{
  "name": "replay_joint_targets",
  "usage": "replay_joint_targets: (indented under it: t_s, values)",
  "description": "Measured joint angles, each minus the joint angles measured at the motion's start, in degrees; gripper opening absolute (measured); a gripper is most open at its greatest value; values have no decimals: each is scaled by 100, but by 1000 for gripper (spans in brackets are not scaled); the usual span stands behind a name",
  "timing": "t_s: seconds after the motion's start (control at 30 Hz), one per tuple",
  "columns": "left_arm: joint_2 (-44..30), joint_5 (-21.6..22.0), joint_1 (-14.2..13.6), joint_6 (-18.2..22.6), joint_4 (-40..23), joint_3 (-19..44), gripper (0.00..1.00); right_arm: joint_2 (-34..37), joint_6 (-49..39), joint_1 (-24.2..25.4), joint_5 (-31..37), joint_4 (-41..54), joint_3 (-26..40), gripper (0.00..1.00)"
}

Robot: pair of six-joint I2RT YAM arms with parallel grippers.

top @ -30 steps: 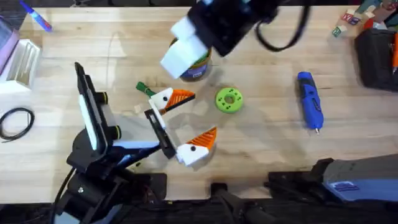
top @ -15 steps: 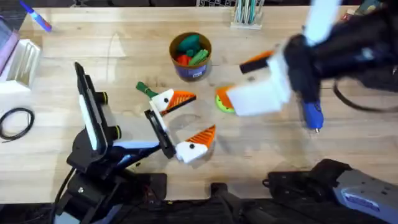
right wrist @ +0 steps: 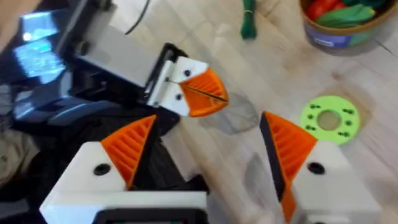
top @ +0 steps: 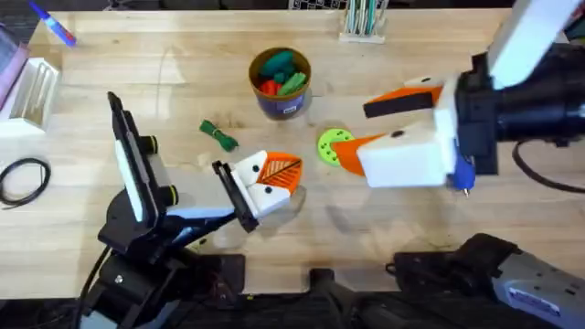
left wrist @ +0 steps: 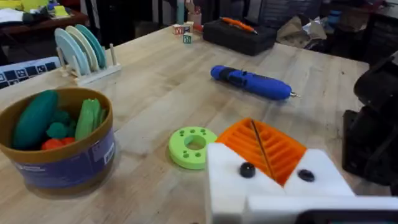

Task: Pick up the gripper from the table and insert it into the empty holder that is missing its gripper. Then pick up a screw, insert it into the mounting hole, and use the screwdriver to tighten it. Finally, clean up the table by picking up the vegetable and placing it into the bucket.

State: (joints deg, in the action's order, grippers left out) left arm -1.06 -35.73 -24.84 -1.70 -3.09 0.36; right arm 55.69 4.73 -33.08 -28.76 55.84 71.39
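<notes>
My left gripper (top: 291, 174) is shut, its orange ribbed pads (left wrist: 261, 146) pressed together with nothing seen between them, low over the table (top: 183, 82) near the front. It also appears as the left gripper (right wrist: 202, 93) in the right wrist view. My right gripper (top: 355, 131) hangs open above the lime-green disc (top: 331, 146), hiding most of the blue screwdriver (top: 464, 174), which lies in full as the screwdriver (left wrist: 252, 82). The thin green vegetable (top: 219, 134) lies loose behind the left gripper. The bucket (top: 281, 102) holds several toys. No loose orange gripper piece, empty holder or loose screw is in view.
A black cable coil (top: 23, 178) and a white rack (top: 32, 91) sit at the left edge. A black case (top: 553, 82) stands at the back right. A plate rack (left wrist: 81, 50) stands behind the bucket.
The right arm swung from over the bucket to the right, and now hangs over the disc and screwdriver. The left gripper's fingers closed together and drew back from the vegetable.
</notes>
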Motion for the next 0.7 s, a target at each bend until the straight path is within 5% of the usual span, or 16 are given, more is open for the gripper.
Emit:
replay_joint_targets:
  t_s: [0.17,0.5,0.7]
  values:
    - [0,78,0,-1,0,0,5,374,98,463,932,61,-1,984]
    - [0,109,0,-1,2,0,4,2042,-155,3102,1939,71,-18,986]
    - [0,109,0,-1,1,0,4,2601,-643,4185,2623,115,-32,986]
